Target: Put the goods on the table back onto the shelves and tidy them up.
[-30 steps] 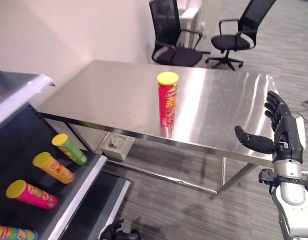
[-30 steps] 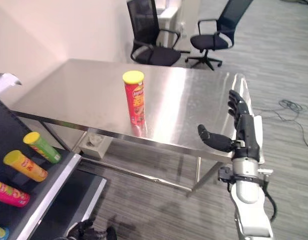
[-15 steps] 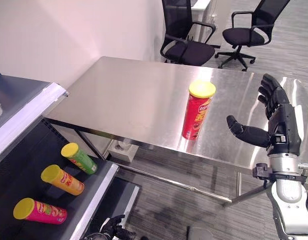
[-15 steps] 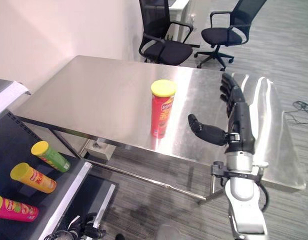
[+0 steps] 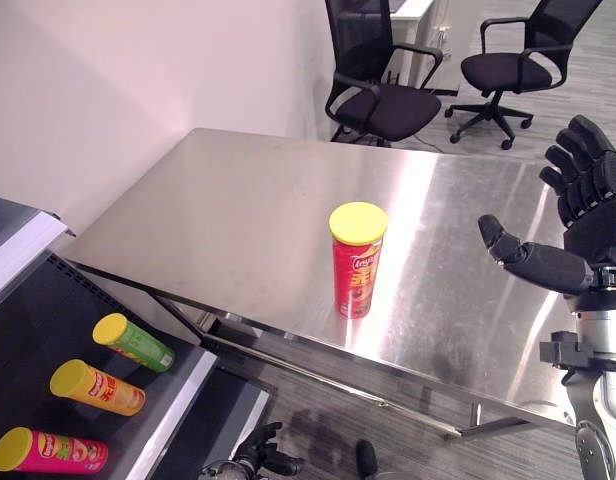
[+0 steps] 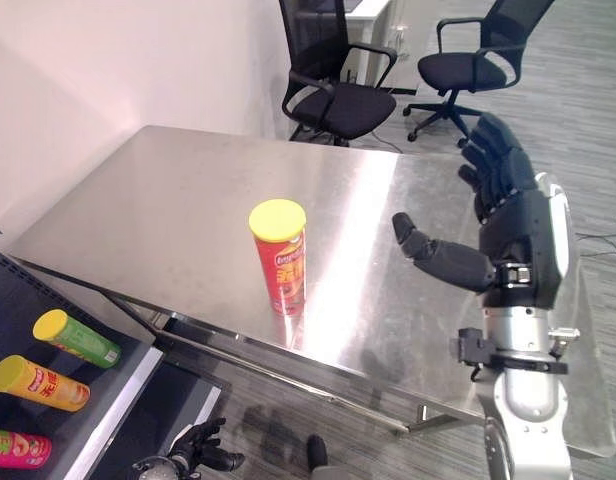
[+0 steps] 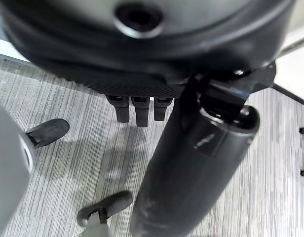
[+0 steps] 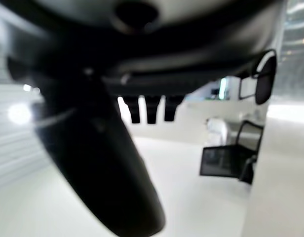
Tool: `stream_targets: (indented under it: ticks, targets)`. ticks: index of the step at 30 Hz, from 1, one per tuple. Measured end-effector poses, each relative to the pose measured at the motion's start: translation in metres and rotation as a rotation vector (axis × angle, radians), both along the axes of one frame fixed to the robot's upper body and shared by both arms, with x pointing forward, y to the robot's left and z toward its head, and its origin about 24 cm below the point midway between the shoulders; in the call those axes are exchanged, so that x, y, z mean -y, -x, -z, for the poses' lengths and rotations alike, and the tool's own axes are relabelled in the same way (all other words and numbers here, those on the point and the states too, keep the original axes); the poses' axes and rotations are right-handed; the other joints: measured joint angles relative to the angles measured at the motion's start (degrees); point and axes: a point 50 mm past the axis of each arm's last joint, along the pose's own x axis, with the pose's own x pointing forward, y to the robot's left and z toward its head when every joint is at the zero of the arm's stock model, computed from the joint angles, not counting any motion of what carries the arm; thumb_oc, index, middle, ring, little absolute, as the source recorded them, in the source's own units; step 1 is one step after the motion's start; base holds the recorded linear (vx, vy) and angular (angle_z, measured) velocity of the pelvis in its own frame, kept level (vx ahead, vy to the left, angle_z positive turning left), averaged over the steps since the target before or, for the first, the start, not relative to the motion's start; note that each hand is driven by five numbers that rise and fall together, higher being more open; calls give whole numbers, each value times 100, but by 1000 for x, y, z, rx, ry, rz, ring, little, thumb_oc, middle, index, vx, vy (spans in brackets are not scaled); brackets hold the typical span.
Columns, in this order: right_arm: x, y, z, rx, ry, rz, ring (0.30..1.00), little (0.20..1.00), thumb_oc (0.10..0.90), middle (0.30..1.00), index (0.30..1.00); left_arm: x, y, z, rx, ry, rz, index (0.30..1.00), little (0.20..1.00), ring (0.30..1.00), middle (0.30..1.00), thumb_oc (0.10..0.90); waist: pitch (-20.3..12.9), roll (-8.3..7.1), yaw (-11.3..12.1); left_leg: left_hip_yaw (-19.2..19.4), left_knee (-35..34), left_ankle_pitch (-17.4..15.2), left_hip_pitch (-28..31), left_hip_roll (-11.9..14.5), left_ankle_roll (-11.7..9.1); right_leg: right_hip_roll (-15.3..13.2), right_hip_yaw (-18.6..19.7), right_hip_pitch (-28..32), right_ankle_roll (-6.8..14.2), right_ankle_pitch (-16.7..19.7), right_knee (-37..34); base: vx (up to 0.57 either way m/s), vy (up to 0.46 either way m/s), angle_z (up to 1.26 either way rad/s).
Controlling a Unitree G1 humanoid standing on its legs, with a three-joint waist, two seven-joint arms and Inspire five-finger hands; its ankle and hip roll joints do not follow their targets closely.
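Since the earlier frames the whole view has swung, so the camera moved rather than the goods; within it the right robot hand point(image 6: 508, 215) has risen and drawn nearer the red can point(image 6: 279, 256), which stands upright with its yellow lid on, close to the near edge of the steel surface point(image 5: 238, 210). That robot hand hovers well to the can's right, fingers straight and thumb spread wide, holding nothing. The left robot hand point(image 7: 137, 106) hangs low over the floor, its fingers relaxed and empty.

The step in hand looks like the reach for the can. To do it well, the right robot hand should travel leftward level with the can's middle, palm facing it, and close only once thumb and fingers sit on opposite sides (a tall narrow can so near the edge would tip easily if bumped at the top).

On the shelf point(image 5: 183, 395) at lower left a green can point(image 5: 134, 342), an orange can point(image 5: 96, 387) and a pink can point(image 5: 50, 451) stand upright.
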Motion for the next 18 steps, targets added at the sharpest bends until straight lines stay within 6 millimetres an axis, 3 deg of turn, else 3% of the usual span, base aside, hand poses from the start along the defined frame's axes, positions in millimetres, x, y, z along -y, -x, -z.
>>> stream_targets:
  ticks: [5,14,18]
  targets:
    - [-1,3,0,-45,42,-81,900,900,800,900,900,-1,11,3,-33,3,0,900,900,900,900,800,-68,96,2,22,-48,-266,-16,3,-172,-22,19,-112,90,62,61,-4,3,-1]
    - [-17,16,-4,-86,94,-262,900,900,800,900,900,-8,17,5,-62,-14,79,900,900,900,900,800,-136,-89,-90,233,-57,-345,-73,-323,11,-293,299,-316,245,165,114,-10,21,-12]
    - [-20,15,-2,-106,93,-285,900,900,800,900,900,-9,17,5,-60,-22,118,900,900,900,900,800,-198,-134,-72,253,-55,-345,-63,-351,16,-317,315,-312,296,200,103,-2,4,-2]
